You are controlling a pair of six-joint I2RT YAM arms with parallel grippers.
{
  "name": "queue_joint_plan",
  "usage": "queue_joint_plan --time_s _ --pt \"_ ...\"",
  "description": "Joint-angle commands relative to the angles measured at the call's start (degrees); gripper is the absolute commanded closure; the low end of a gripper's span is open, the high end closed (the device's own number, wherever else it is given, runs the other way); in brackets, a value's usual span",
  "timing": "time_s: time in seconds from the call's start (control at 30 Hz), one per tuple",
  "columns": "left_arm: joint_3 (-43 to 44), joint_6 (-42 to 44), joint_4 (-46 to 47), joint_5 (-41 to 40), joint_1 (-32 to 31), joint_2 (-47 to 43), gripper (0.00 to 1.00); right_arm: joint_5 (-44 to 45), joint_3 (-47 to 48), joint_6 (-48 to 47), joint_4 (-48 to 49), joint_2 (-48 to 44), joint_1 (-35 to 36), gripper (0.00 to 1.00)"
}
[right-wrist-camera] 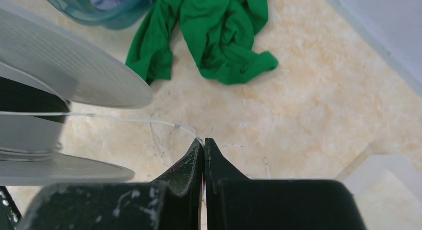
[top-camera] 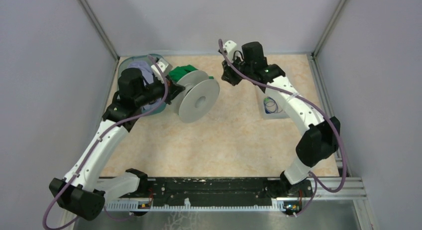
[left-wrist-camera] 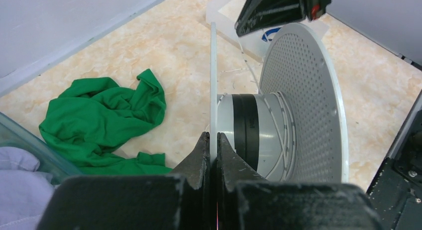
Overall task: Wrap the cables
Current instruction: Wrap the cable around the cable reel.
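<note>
The left gripper [left-wrist-camera: 210, 137] is clamped tight on one flange of the spool [left-wrist-camera: 303, 100], holding it on edge. The whitish wire [right-wrist-camera: 124, 119] runs from the hub, a few turns on it, to the right gripper [right-wrist-camera: 203, 141], which is pinched shut on it. So winding is in hand. The next move likely means opening the right gripper to let go of the wire. The blue cable [top-camera: 270, 106] (farther right) waits in the tray [top-camera: 276, 117].

Whitish cable [right-wrist-camera: 124, 120], green cloth [right-wrist-camera: 219, 31] (grey spool [right-wrist-camera: 64, 65])

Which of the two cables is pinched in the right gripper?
The hair-thin whitish cable, stretched from the spool to the shut right gripper. The dark blue cable lies coiled in the white tray, untouched.
</note>
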Motion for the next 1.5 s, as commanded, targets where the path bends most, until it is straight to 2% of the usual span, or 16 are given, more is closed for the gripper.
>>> queue_joint_plan --time_s 0.0,0.5,0.87,0.97,1.1,1.27,1.47 --pt "4.2 -3.3 2.4 2.8 0.8 -2.0 1.0 -1.0 -4.5 -0.4 6.1 -3.2 -1.4 1.0" --pt "6.8 -11.5 2.7 1.2 4.3 -1.2 1.0 -8.0 -16.9 1.6 12.6 -5.6 -2.0 0.93" --pt "10.2 -20.0 3.1 -5.8 5.6 1.9 1.0 -19.2 -22.2 2.2 16.3 -6.2 -2.1 0.87" --pt "11.0 -20.4 2.5 -8.2 5.8 2.1 1.0 -19.5 -22.5 2.0 16.0 -6.2 -2.1 0.85" --pt "11.7 -20.9 2.1 -8.8 6.7 1.4 1.0 -14.2 -22.5 2.4 15.9 -7.6 -3.1 0.8" --pt "12.3 -21.9 1.8 -9.3 7.7 0.8 1.0 -14.0 -23.6 6.3 17.5 -8.8 -6.2 0.7" --pt "11.4 -23.7 1.4 -10.0 8.6 0.5 1.0 -13.4 -27.9 8.7 22.6 -11.4 -6.3 0.52"
